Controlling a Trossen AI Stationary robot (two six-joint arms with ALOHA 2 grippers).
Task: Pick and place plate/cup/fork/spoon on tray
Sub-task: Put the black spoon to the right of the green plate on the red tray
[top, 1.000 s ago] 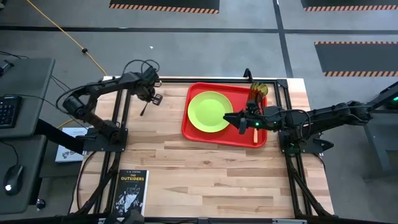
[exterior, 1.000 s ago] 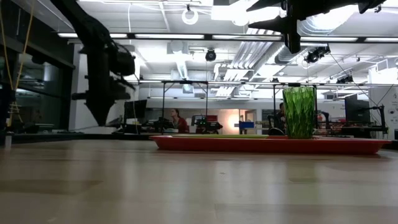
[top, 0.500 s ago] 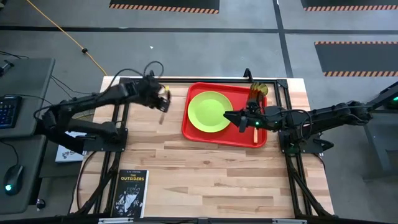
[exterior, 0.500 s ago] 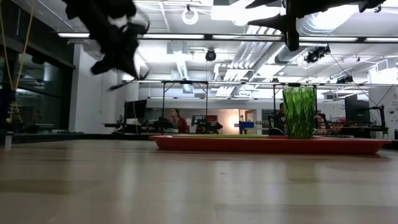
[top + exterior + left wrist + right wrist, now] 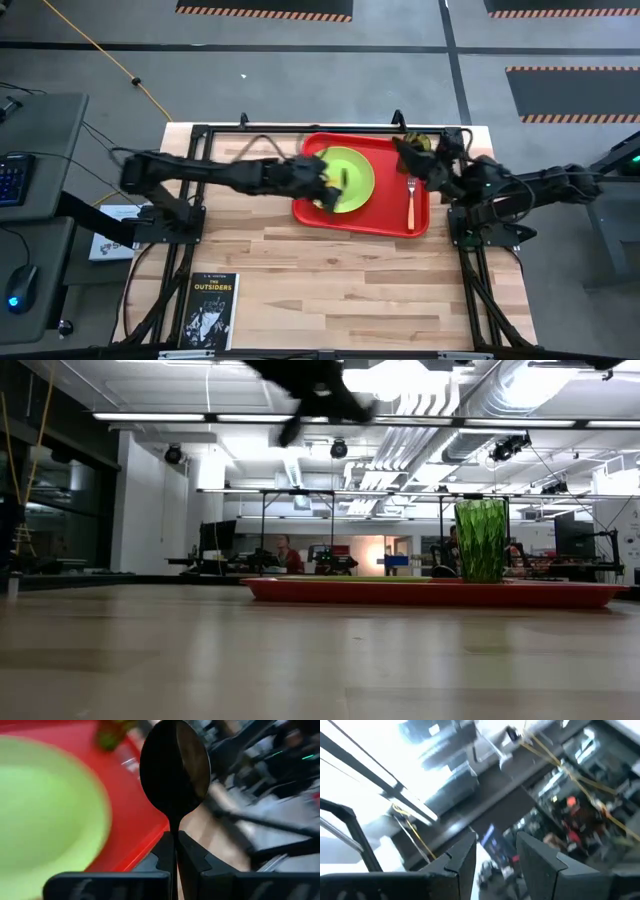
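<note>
The red tray (image 5: pixel 390 215) lies at the table's far right, with the lime-green plate (image 5: pixel 352 172) on its left half and the orange-handled fork (image 5: pixel 410 190) flat on its right half. The green cup (image 5: pixel 481 540) stands upright on the tray's far right corner. My left gripper (image 5: pixel 328 188) is over the tray's left edge and the plate's rim, shut on the dark spoon (image 5: pixel 175 765). My right gripper (image 5: pixel 405 150) is open and empty over the tray's far right corner, beside the cup, and points upward (image 5: pixel 495 852). My left gripper pinches the spoon's thin handle (image 5: pixel 174 831) between its two fingers, just below the bowl. The spoon runs along the fingers, with its bowl (image 5: pixel 175 767) sticking out past the fingertips. It is lifted clear, above the tray's edge (image 5: pixel 135 805).
A book (image 5: pixel 208 310) lies at the table's near left corner. Black frame rails (image 5: pixel 200 180) run along the table's left and right sides. Bare wood (image 5: pixel 340 280) fills the near half of the table. A person (image 5: pixel 285 552) sits far off in the room.
My left gripper has swung from the table's far left toward the right edge, carrying the spoon lifted, and now hangs over the tray's left edge. My right gripper has drawn back from over the tray's middle toward its far right corner.
</note>
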